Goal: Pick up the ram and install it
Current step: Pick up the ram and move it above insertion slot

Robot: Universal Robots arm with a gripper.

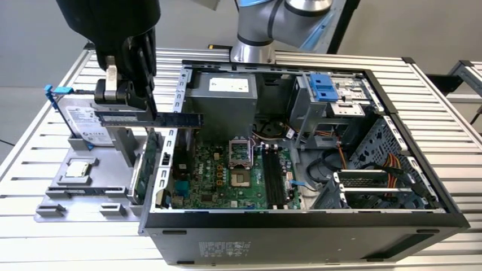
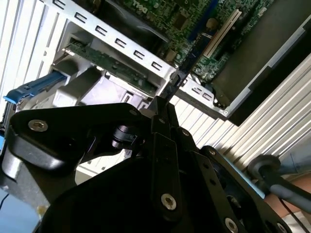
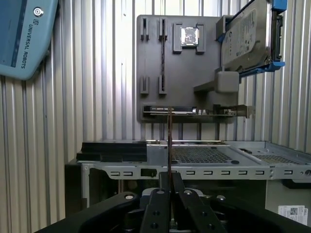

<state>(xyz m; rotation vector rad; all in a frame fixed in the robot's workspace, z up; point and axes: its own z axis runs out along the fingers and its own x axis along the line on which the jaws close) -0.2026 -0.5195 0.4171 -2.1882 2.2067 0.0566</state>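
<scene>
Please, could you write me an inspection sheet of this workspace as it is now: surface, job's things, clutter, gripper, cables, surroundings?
Surface: slatted metal table carrying an open computer case and a grey parts holder.
Job's things: ram held level in the air, over the case wall at the exterior view's left; not yet in a slot.
Clutter: hard drive and processor chip on the holder.
Gripper: gripper shut on the ram.
Cables: coloured wire bundle inside the case.
Surroundings: robot arm base behind the case; a blue device in the first wrist view.
</scene>
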